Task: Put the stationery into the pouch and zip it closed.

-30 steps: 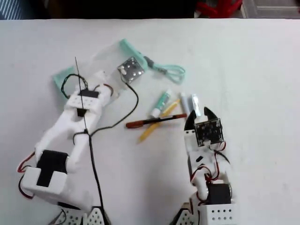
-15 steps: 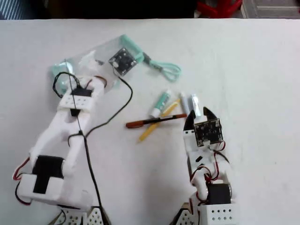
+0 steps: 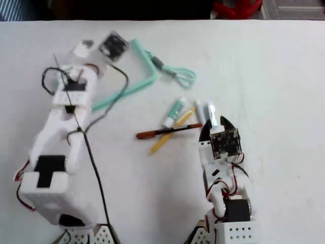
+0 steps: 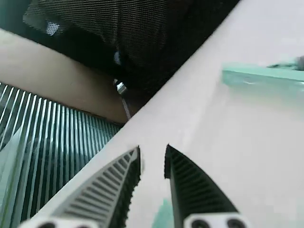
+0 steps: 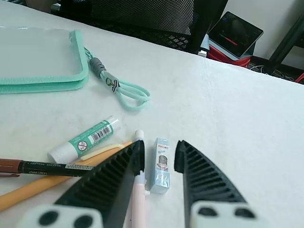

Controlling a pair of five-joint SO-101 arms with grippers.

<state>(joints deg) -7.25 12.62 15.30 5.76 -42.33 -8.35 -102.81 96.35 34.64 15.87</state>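
- The clear plastic pouch with mint-green edging [image 3: 136,68] lies flat on the far left part of the white table [image 3: 274,76]. Over the last second it has come out from under the left arm, so its end edge and its near long edge now lie bare.
- Its long axis runs left to right, tilted so that the right end sits farther from the arm bases. That end carries the mint wrist strap [image 3: 179,75], which points toward the stationery (whether the zip stands open I cannot tell).
- The left gripper [image 4: 152,151] has swung off the pouch to the table's far left edge. Its jaws are a narrow slit apart with nothing between the tips. My reading: the pouch is let go, its mouth unheld, and nothing is packed yet.
- The green-and-white glue stick [image 3: 174,112], the yellow pencil [image 3: 163,138] and the brown pen [image 3: 152,134] lie loose in a cluster to the right of the pouch, apart from it.
- The right gripper [image 5: 159,145] has not moved. It hovers low with its jaws spread either side of a small pale-blue boxed eraser [image 5: 160,166], gripping nothing.
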